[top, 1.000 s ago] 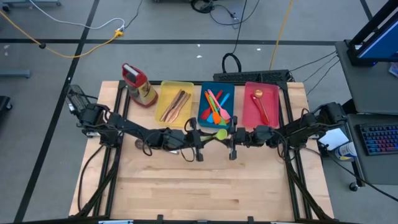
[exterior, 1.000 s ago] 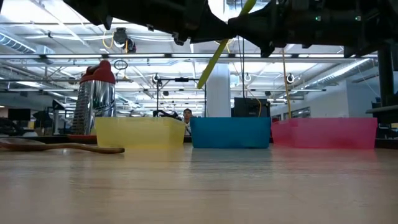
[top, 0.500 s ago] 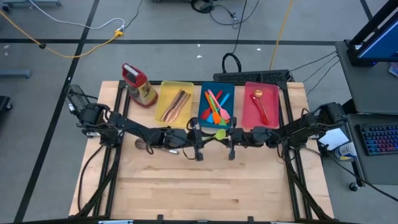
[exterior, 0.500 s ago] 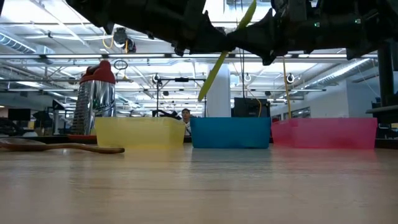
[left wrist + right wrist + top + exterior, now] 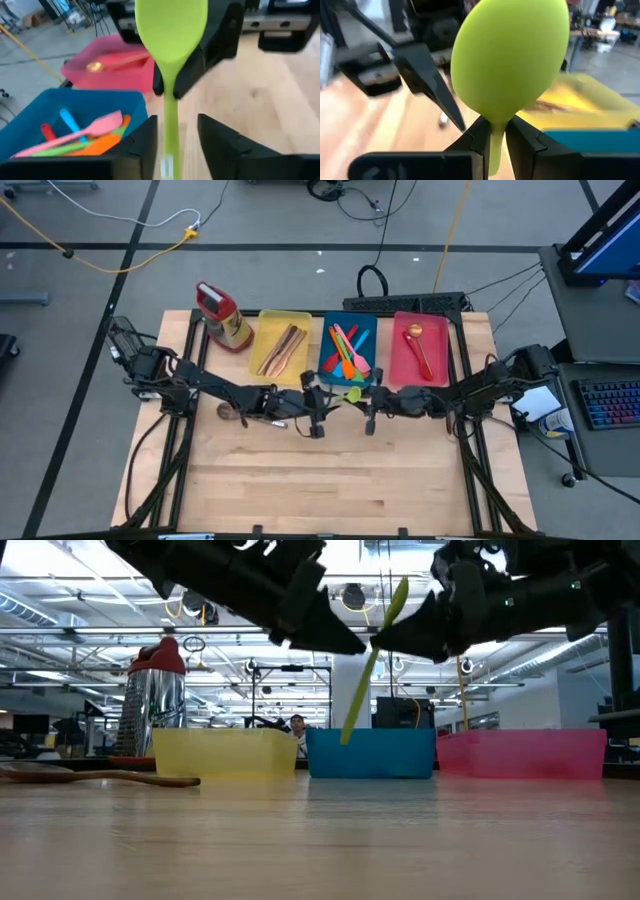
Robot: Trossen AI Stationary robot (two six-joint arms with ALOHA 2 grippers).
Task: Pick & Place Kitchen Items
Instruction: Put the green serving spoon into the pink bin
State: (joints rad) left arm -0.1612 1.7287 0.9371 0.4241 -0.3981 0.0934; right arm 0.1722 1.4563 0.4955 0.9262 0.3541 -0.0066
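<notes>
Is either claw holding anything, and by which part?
The right claw pinches the green spoon at the neck below its bowl; the left claw stands open around the handle.

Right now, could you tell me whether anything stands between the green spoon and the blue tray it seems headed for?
Nothing visible does. The green spoon hangs in the air, pinched near its bowl by the right pincer, just in front of the blue tray. The left pincer has its fingers apart around the handle.

Overhead camera looks straight down on the bench (image 5: 330, 480); a low one sights level across it; wrist cameras close in, sharing the green spoon (image 5: 170, 30).
</notes>
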